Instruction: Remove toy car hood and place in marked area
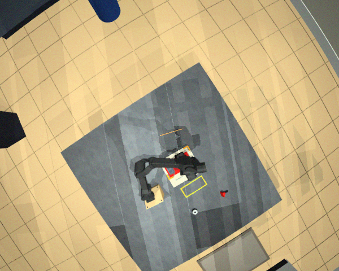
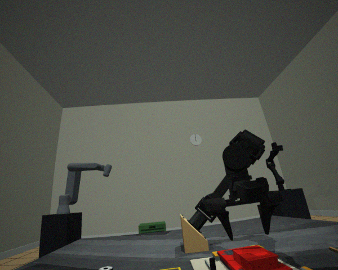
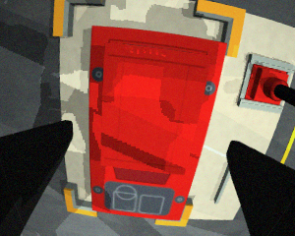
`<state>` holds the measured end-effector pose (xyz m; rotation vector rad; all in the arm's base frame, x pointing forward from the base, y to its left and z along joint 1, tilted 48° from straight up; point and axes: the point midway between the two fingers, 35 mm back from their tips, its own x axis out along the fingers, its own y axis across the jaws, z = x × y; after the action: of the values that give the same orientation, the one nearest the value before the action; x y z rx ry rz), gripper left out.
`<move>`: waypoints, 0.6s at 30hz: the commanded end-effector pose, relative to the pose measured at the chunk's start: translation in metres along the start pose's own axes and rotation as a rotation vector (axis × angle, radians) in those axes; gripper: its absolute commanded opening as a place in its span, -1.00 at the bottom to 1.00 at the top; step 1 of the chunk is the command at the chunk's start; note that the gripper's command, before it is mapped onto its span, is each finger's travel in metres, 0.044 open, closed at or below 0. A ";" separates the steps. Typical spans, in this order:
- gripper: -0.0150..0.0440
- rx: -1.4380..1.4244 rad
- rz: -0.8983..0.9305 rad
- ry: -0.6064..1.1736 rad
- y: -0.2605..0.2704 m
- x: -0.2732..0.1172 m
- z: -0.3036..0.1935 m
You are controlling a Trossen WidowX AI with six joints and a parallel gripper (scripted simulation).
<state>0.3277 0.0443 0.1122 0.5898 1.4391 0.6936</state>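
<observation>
Gripper (image 3: pixel 147 177): I am seeing it hanging wide apart above the car, gripping nothing; its 2 dark fingers are framing the car on either side in the wrist view, touching nothing.
Car (image 3: pixel 154 112): it is sitting red on a pale plate (image 3: pixel 256 39) with orange corner marks, on the grey table (image 2: pixel 134 247).
Hood: I am looking at the car's red top and cannot tell which panel is the hood; nothing is lying off the car.
Marked area (image 1: pixel 193 186): the yellow outline is lying just beside the plate, with bare table showing inside it.
Arm (image 1: pixel 152 163): I am watching it reaching from its tan base (image 1: pixel 155 196) over the plate.
Other bits: a small red piece (image 1: pixel 223 193) is lying well apart from the outline, and a thin stick (image 1: pixel 171 132) is lying beyond the plate.
</observation>
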 end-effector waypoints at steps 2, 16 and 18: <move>1.00 0.003 0.004 0.000 0.001 0.005 0.000; 1.00 0.003 0.005 0.000 0.001 0.015 -0.001; 1.00 0.003 0.005 0.000 0.001 0.017 -0.001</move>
<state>0.3276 0.0540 0.1034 0.5902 1.4385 0.6941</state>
